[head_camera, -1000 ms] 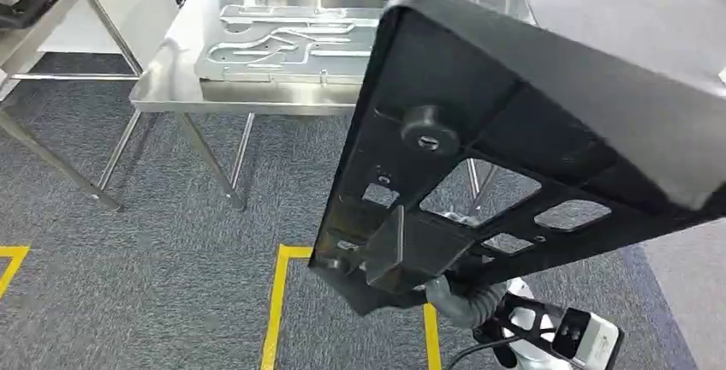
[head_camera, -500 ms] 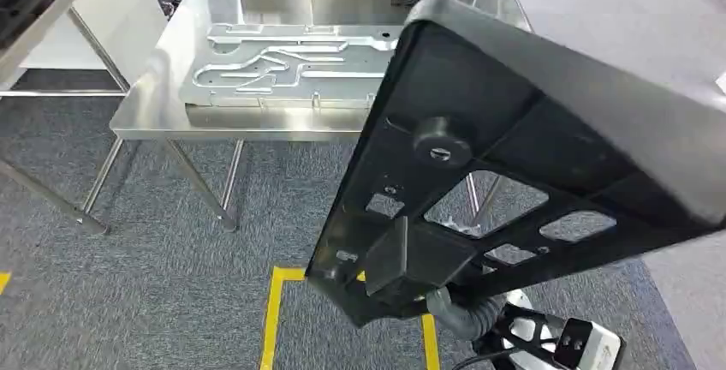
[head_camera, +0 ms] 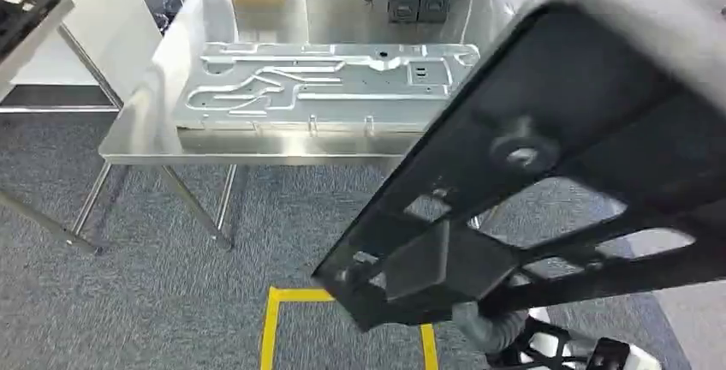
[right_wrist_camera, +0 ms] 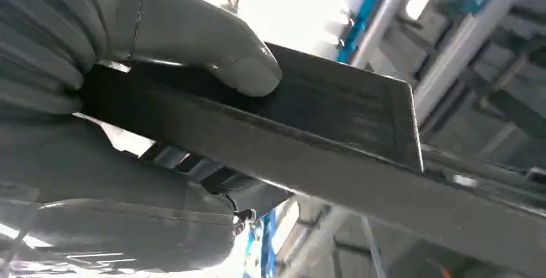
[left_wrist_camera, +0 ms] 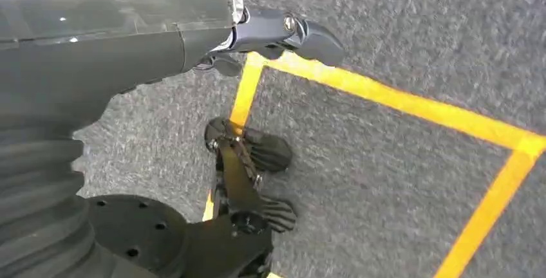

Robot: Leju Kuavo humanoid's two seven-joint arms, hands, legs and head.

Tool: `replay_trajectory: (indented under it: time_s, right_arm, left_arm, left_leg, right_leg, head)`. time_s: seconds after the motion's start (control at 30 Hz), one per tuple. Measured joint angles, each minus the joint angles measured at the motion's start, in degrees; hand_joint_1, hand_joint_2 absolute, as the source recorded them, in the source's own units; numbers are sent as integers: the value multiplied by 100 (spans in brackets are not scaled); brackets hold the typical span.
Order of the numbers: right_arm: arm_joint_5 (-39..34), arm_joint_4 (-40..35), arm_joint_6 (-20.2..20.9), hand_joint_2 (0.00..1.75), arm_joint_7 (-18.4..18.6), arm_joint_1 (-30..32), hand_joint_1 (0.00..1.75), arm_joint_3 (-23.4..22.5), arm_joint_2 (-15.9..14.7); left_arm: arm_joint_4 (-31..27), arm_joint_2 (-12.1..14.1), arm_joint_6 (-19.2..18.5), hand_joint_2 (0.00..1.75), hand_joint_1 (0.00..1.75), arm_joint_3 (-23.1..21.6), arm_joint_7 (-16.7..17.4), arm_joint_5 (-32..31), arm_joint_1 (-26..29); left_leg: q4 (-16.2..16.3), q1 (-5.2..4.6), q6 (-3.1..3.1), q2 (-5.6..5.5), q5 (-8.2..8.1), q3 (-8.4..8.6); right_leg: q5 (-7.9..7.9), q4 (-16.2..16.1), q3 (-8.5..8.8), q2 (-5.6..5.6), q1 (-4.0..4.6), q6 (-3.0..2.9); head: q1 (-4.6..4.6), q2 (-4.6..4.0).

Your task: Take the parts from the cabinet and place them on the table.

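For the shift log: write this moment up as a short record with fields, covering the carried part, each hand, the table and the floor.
carried part: black panel with cut-outs, tilted, in front of the head camera
right hand: grips the panel's edge, thumb on top
left hand: hangs over the carpet, holds nothing
table: steel table ahead, silver stamped plate lying flat on it
floor: grey carpet with yellow tape lines

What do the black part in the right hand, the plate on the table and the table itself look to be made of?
Black part: probably moulded plastic or coated metal; matte black, with cut-outs.
Plate: likely bare aluminium or steel; dull silver, with stamped grooves and holes.
Table: apparently stainless steel; its top mirrors the boxes behind it.
Right hand: grey thumb pressed on the part's edge.
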Motion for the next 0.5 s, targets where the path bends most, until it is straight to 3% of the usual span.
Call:
replay_trajectory:
  time_s: [0.07,0.17,0.2,0.23,0.27,0.33,0.37,0.4,0.43,0.5]
  right_arm:
    - [-39,-35,30,175,0,-14,175,-28,0]
    - [-61,-44,61,175,0,-31,175,-33,0]
    - [-68,-44,70,175,2,-31,175,-33,0]
    - [-81,-44,85,175,0,-31,175,-33,0]
    - [-87,-44,124,175,0,-31,175,-33,0]
    - [-90,-44,171,175,0,-54,175,-33,11]
    - [-90,-41,173,175,0,-74,175,-33,11]
    - [-96,-30,179,175,0,-94,175,-33,11]
    - [-114,-30,199,175,0,-113,175,-33,15]
    - [-135,-33,230,175,2,-119,175,-35,22]
  left_arm:
    - [0,22,0,175,0,0,2,13,-16]
    - [0,22,0,175,0,0,11,15,-38]
    - [0,22,0,175,0,0,17,22,-22]
    - [0,22,9,175,0,0,17,35,-6]
    - [0,24,15,175,0,2,17,42,5]
    - [0,31,33,175,0,4,17,61,8]
    - [0,35,44,175,0,9,17,77,22]
    - [0,39,44,175,0,15,17,87,22]
    - [0,44,42,175,0,13,15,90,11]
    - [0,44,42,175,0,15,15,96,23]
  left_leg:
    - [250,32,-45,-17,-152,-51]
    - [1480,63,-109,-18,-724,-809]
    - [1751,68,-112,-18,-851,-1028]
    - [1758,70,-116,-17,-819,-1122]
    - [1516,74,-98,-17,-634,-1098]
    - [599,75,-74,-17,17,-836]
    - [123,71,-17,-15,430,-725]
    - [103,20,-16,-11,293,-753]
    - [113,13,23,-11,192,-740]
    - [39,32,114,-16,311,-683]
  right_leg:
    - [14,-20,157,11,-21,-78]
    - [-86,-19,226,29,-10,-113]
    - [-124,-18,262,43,-9,-111]
    - [-164,-17,309,61,-9,-104]
    - [-210,-17,376,83,-11,-90]
    - [-319,-17,537,83,-11,-60]
    - [-374,-24,572,81,-11,-38]
    - [-414,-1,620,98,10,2]
    - [-447,-30,607,99,4,47]
    - [-394,34,664,99,15,126]
  head:
    - [0,0]
    - [-2,0]
    - [-2,0]
    - [-4,0]
    - [-2,0]
    - [-2,0]
    - [-2,0]
    - [-2,0]
    - [-2,0]
    - [-2,0]
